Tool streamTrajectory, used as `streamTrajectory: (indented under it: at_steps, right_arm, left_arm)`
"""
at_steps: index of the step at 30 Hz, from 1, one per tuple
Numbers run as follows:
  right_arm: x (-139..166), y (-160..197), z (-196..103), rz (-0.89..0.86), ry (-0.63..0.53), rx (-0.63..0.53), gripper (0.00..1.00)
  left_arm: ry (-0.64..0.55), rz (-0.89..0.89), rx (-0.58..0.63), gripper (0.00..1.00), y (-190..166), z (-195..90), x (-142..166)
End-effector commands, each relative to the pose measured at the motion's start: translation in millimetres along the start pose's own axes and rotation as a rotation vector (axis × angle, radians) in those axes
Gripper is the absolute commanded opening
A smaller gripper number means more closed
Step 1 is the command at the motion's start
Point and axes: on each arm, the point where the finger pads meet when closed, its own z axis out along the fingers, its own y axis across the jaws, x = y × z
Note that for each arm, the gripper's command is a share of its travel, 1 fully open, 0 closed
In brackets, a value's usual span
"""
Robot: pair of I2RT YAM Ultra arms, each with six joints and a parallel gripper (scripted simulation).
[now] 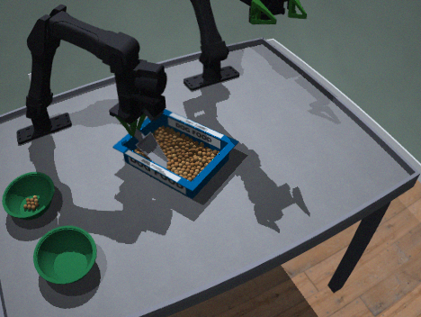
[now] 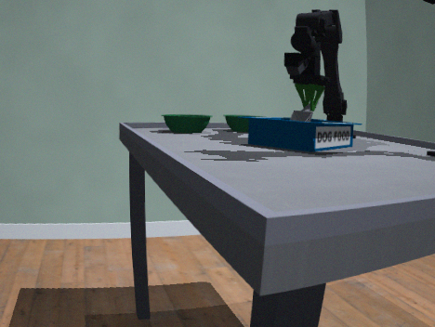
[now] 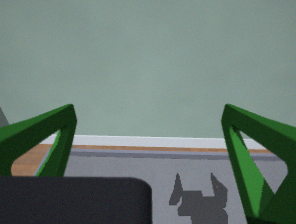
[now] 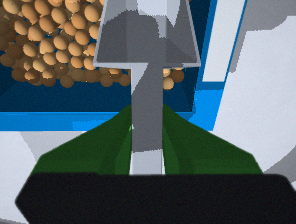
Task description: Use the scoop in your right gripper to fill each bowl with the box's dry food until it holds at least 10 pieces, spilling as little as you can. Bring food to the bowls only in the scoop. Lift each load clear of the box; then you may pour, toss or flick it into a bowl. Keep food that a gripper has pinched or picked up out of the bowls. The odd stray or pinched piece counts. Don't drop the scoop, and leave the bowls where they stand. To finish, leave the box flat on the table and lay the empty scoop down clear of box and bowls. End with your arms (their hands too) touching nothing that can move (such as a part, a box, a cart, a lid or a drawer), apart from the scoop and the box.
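The blue "DOG FOOD" box (image 1: 180, 149) sits flat mid-table, full of brown kibble (image 1: 186, 152). My right gripper (image 1: 134, 126) is shut on the grey scoop (image 1: 150, 149) by its handle (image 4: 146, 127). The scoop's bowl (image 4: 146, 35) dips into the box's near-left end, over the kibble. The far green bowl (image 1: 28, 194) holds a small heap of kibble (image 1: 31, 203). The near green bowl (image 1: 65, 254) looks empty. My left gripper (image 3: 149, 112) (image 1: 278, 10) is open, empty and raised high at the back of the table.
The box also shows in the side view (image 2: 299, 134), with both bowls (image 2: 187, 123) behind it. The table has a raised rim (image 1: 342, 101). The arm bases (image 1: 211, 77) are bolted at the back.
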Motion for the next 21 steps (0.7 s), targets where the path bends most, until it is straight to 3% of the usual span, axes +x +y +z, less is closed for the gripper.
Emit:
streamTrajectory:
  at_steps: [1,21]
  right_arm:
    - [-10.9,5.2,-21.0,-0.007,-0.072,-0.016,0.0]
    - [13.3,0.8,-52.5,0.001,-0.021,-0.003,0.0]
  left_arm:
    - [-0.055,0.0,0.0,1.0,0.0,-5.5,-20.5]
    - [-0.055,0.0,0.0,1.0,0.0,-5.5,-20.5]
